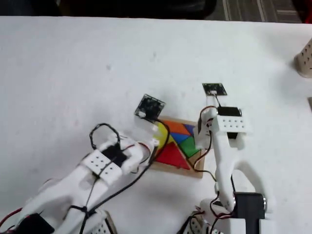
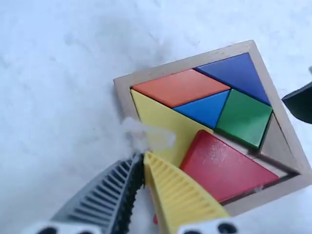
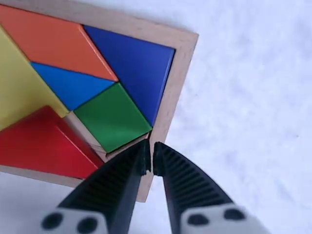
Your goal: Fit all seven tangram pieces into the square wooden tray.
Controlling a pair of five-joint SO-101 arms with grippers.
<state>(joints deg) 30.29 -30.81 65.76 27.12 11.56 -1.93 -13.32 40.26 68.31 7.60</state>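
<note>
The square wooden tray [image 1: 175, 169] [image 2: 122, 85] [image 3: 180, 63] lies in front of both arms. Flat inside it are an orange parallelogram [image 2: 180, 87], a large blue triangle [image 2: 236, 73], a small blue triangle [image 2: 204, 108] and a yellow triangle [image 2: 161, 122]. The green square [image 2: 243, 117] [image 3: 109, 117] and the red triangle [image 2: 224, 165] [image 3: 44, 141] sit slightly raised. Bare wood shows between them. My left gripper [image 1: 155, 141] [image 2: 143, 158] is shut and empty at the yellow piece's side of the tray. My right gripper [image 1: 199, 145] [image 3: 149, 148] is shut at the rim beside the green square.
The tray rests on a white table with open room at the far side and on the left. A beige perforated object [image 1: 304, 61] stands at the right edge. Loose cables hang around both arms near the tray's front.
</note>
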